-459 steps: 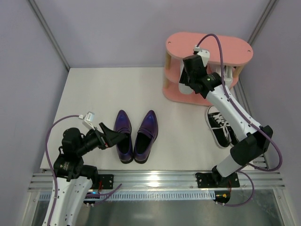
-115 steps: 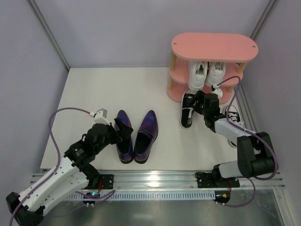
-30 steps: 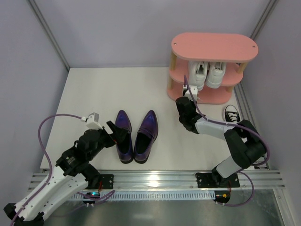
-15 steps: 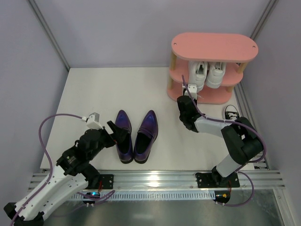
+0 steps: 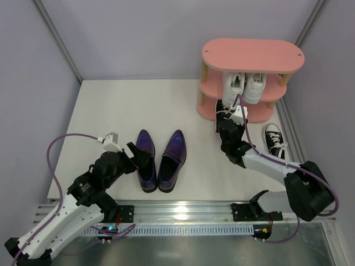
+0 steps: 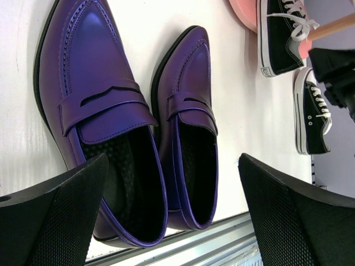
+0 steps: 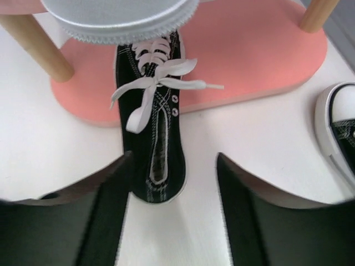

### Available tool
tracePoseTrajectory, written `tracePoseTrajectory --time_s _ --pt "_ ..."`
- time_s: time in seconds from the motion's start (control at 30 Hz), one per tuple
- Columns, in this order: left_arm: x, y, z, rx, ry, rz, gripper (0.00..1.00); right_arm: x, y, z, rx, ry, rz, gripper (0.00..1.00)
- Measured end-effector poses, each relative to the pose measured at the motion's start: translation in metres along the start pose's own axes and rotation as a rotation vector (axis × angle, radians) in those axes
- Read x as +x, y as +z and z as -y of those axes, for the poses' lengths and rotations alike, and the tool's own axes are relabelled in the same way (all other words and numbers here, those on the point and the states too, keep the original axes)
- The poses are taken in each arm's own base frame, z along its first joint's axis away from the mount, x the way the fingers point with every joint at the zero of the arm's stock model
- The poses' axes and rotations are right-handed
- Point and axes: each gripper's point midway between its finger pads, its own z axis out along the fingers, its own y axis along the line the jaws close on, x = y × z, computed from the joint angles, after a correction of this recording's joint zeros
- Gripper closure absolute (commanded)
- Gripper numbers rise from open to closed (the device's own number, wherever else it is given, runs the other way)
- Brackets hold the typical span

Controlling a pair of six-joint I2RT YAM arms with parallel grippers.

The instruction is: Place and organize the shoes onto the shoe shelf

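Observation:
The pink shoe shelf [image 5: 252,54] stands at the back right, with the white sneakers [image 5: 244,88] on its middle board. One black sneaker [image 7: 153,145] lies toe-in on the bottom board [image 7: 252,61], heel out on the table; it also shows in the top view [image 5: 219,106]. My right gripper [image 7: 173,191] is open and empty just behind that heel, its fingers [image 7: 102,213] either side without touching. The other black sneaker [image 5: 275,142] lies on the table to the right. The purple loafers [image 5: 161,159] lie side by side. My left gripper [image 6: 173,213] is open, hovering over the left one's middle.
Pale wooden posts [image 7: 34,43] flank the sneaker on the bottom board. The table's right rail runs close beside the loose black sneaker [image 7: 338,127]. The metal base rail [image 5: 183,210] lies right behind the loafers' heels.
The right gripper has drawn back a little toward the right, its arm swung outward; the black sneaker stays with its toe on the bottom board. The left arm has barely moved.

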Motion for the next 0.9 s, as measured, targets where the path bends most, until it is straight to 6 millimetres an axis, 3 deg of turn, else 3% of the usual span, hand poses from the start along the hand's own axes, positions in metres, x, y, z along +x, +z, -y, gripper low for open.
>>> tracePoseTrajectory --time_s 0.07,0.13,0.23,0.43,0.7,0.9 --pt "0.001 0.001 -0.001 -0.002 0.001 -0.002 0.02 -0.003 -0.014 0.004 -0.022 0.059 0.006 0.64" --pt "0.002 0.002 -0.002 -0.004 0.001 -0.004 0.02 -0.004 -0.026 0.008 -0.043 0.116 0.002 0.96" --pt "0.004 0.003 -0.003 -0.007 0.002 -0.008 0.02 0.001 -0.037 0.013 -0.054 0.212 -0.028 0.96" --pt "0.005 0.004 -0.003 -0.003 0.002 -0.011 0.02 0.039 -0.045 0.013 -0.097 0.331 -0.183 0.96" --pt "0.006 0.003 -0.003 0.002 0.000 -0.008 0.03 0.099 -0.038 -0.001 -0.122 0.382 -0.427 0.96" --pt "0.006 0.003 -0.004 0.001 0.000 -0.008 0.03 0.122 -0.029 -0.002 -0.102 0.389 -0.526 0.96"
